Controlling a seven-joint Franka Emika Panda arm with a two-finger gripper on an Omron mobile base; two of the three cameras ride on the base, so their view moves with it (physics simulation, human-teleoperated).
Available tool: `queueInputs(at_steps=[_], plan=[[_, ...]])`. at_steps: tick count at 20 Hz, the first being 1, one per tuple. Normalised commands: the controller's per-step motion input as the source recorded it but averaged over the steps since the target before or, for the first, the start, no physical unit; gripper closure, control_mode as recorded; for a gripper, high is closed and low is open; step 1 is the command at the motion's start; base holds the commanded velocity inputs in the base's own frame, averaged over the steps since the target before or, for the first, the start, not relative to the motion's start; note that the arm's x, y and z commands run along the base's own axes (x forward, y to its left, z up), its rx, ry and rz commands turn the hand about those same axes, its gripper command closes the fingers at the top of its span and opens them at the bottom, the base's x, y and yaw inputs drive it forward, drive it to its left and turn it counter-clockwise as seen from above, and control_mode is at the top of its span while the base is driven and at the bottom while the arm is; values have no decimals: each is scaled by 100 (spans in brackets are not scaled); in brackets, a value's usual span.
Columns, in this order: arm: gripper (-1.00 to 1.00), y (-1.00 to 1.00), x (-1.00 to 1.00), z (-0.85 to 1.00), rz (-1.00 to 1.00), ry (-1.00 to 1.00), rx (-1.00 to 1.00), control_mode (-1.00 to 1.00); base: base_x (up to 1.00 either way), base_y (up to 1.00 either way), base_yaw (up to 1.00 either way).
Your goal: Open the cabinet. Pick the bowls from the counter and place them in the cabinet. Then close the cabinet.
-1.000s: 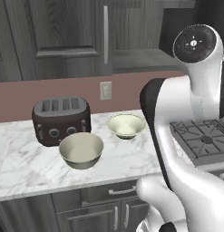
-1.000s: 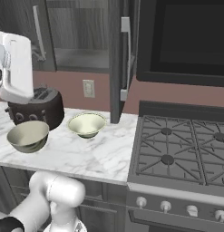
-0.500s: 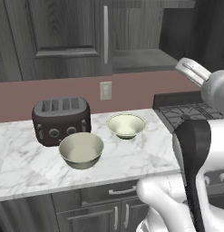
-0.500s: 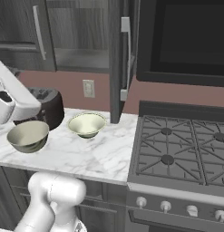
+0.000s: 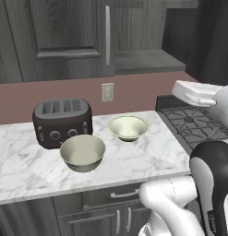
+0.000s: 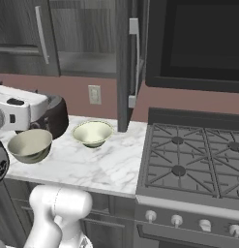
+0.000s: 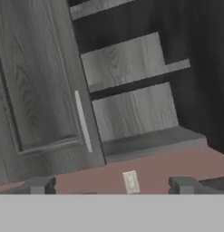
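So the cabinet [image 5: 134, 41] has its right door swung open with bare shelves showing, left door shut. Both bowls sit on the marble counter [image 5: 134, 161]: the bigger bowl [image 5: 83, 153] in front of the toaster [image 5: 63, 120], the smaller bowl [image 5: 129, 127] just right of it. The claw [image 7: 111, 186] is spread wide, holding nothing, aimed at the cabinet.
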Motion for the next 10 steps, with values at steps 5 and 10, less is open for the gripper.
queueInputs(at_steps=[5, 10], plan=[[-100, 35, 1, 0, 12, -41, -31, -100, 0, 0, 0], [-100, 32, 24, 0, -3, -17, -15, -100, 0, 0, 0]])
